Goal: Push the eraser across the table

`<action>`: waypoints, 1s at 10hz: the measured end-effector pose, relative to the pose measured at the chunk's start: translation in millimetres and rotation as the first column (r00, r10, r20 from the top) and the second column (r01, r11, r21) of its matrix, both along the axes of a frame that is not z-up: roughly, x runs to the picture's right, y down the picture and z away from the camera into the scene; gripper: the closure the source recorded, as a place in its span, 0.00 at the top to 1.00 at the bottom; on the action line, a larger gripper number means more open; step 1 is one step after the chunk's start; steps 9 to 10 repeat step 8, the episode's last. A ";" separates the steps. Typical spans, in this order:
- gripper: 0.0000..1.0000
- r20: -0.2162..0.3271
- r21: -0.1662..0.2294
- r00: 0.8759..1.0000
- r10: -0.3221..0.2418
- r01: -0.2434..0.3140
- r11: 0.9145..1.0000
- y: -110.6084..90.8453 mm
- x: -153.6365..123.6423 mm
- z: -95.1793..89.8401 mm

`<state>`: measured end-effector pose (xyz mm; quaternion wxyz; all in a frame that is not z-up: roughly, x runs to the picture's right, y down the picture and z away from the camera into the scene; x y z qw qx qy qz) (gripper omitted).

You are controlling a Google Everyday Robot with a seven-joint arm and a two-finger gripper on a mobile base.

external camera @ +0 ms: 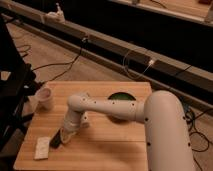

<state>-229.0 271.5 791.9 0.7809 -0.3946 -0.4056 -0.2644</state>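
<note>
The eraser (pixel 55 141) is a small black block lying on the light wooden table (pixel 105 145), near its front left part. My gripper (pixel 65 134) is low over the table, right against the eraser's right end, at the tip of the white arm (pixel 105 107) that reaches in from the right. A white flat piece (pixel 42 148) lies just left of the eraser, close to it or touching it. Part of a white tube (pixel 85 119) shows beside the arm's wrist.
A pale cup (pixel 45 98) stands at the table's back left. A dark green bowl (pixel 120 97) sits at the back middle, partly behind the arm. Cables run over the floor beyond the table. A dark frame stands left of the table.
</note>
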 end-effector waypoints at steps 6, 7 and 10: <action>0.00 0.102 0.007 0.995 -0.003 0.002 1.000 -6.3 -41.7 -2.3; 0.00 0.092 0.029 0.996 0.001 -0.004 1.000 -17.2 -30.8 -4.7; 0.00 0.079 0.043 0.997 0.004 -0.008 0.999 -24.8 -20.9 -5.3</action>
